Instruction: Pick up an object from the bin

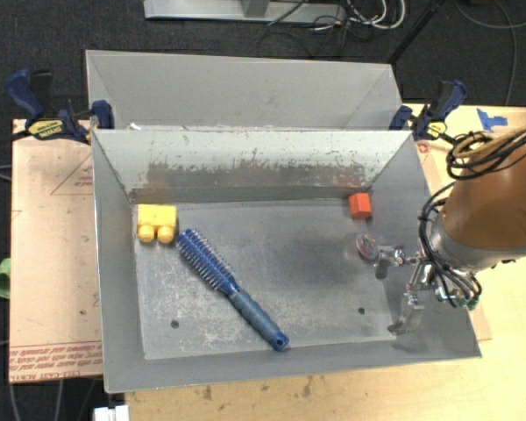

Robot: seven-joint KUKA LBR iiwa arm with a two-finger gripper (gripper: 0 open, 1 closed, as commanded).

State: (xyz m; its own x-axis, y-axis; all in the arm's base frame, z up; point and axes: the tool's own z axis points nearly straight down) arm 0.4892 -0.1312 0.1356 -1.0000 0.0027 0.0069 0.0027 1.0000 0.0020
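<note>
My gripper (394,293) is low in the bin's right part, near the right wall. Its two metal fingers (382,264) stand apart, and I see only bare bin floor between them, so it is open. A small orange-red cube (359,203) lies at the foot of the back wall, a short way up and left of the gripper. Just left of the upper fingertip is a small pale, shiny bit (366,246); what it is I cannot make out.
A blue hairbrush (229,288) lies slanted across the left-middle floor, bristles toward the upper left. A yellow toy block (156,223) sits in the back left corner. The arm with its orange cover and cables hangs over the right wall.
</note>
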